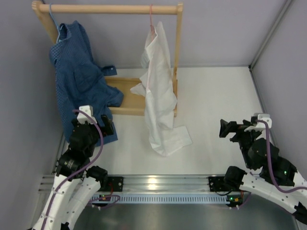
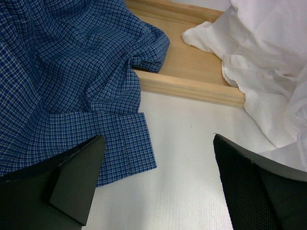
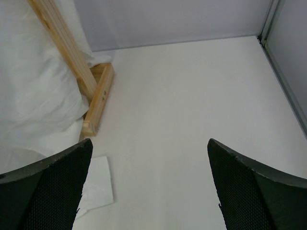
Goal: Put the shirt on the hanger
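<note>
The shirt (image 1: 158,91) hangs from the hanger (image 1: 151,17), whose pink hook is looped over the wooden rail (image 1: 110,8) of a clothes rack, toward the rail's right end, at about 12 o'clock in the top view. The white cloth drops past the rack's wooden base (image 2: 192,72), and its crumpled lower end lies on the counter (image 1: 216,96) at about 6 o'clock from the hook. One fold spreads out flat toward 4 o'clock. Of the hanger, only the hook and a short pink length at the collar show; the rest is hidden in the fabric.

At 10 o'clock, a blue checked shirt (image 1: 79,81) hangs on a pale blue hanger (image 1: 53,17) at the rail's left end. Its hem and one cuff trail onto the counter.

The left gripper (image 2: 158,138) sits at about 8 o'clock, raised and close to the blue cuff. Its jaws are spread wide and hold nothing. In its wrist view the blue cloth fills the 10 o'clock part, and the white shirt bunches at 2 o'clock over the base.

The right gripper (image 3: 149,141) sits at about 4 o'clock, well apart from the shirt. Its jaws are likewise wide apart and hold nothing. Its wrist view shows the rack's upright (image 3: 62,43) and white cloth at 10 o'clock.
</note>
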Action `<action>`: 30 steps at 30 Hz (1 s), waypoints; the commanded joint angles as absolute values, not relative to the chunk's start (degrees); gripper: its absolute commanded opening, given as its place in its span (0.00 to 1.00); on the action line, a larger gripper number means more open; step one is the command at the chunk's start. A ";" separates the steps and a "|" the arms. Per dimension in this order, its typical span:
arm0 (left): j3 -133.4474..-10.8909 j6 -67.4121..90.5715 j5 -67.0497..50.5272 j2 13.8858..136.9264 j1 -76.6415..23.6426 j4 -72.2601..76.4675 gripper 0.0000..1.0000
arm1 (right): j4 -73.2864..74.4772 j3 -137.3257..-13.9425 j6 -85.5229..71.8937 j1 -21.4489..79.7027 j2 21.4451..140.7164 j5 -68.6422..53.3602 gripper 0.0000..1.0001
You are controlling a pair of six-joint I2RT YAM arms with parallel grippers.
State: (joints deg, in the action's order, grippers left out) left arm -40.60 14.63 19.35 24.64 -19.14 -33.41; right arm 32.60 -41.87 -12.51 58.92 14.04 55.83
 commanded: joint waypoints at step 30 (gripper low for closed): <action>-38.85 14.85 14.94 21.97 -18.63 -29.79 0.98 | 36.47 -45.26 -16.26 58.54 24.43 61.17 0.99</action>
